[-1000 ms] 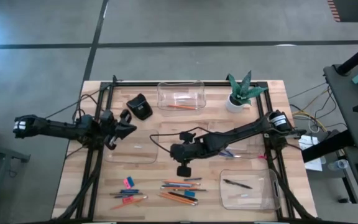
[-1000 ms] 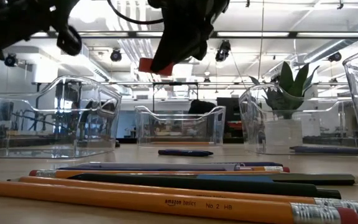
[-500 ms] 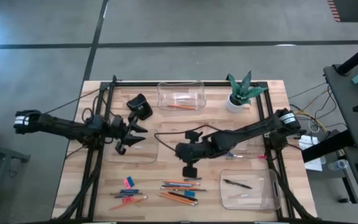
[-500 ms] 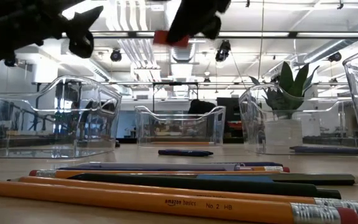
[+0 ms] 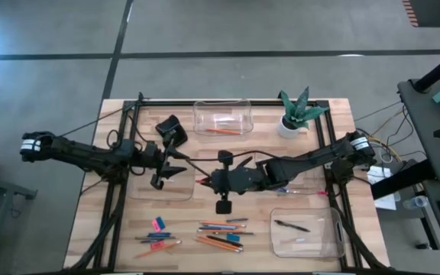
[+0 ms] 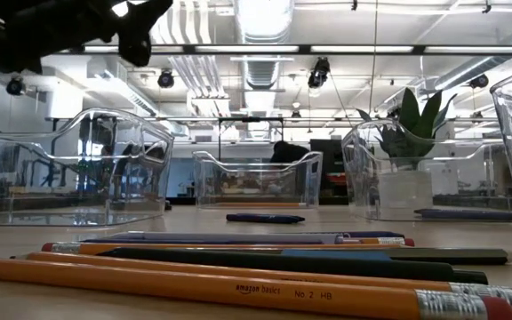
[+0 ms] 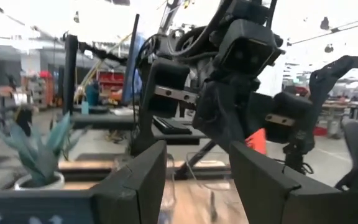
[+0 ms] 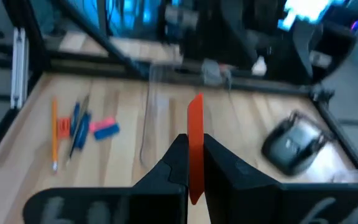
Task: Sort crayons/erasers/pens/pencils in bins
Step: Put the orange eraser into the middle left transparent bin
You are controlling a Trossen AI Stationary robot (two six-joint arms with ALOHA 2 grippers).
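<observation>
High view: sorting partly done; most sticks and erasers (image 5: 157,224) lie loose on the near table (image 5: 334,114).
Far bin (image 5: 221,118): pencils.
Near-right bin (image 5: 304,233): a pen.
Right end effector (image 5: 207,182): clenched on a red eraser, mid-table.
Left end effector (image 5: 176,163): fingers spread, empty, facing it.

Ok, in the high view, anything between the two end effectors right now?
Only the right arm's black cable in the high view: the open left end effector faces the red piece in the shut right end effector across a clear bin's edge.

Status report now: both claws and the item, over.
Right claw shut on flat red eraser piece, mid-table. Left claw open, facing it. Clear plastic bin below; nothing blocking.
</observation>
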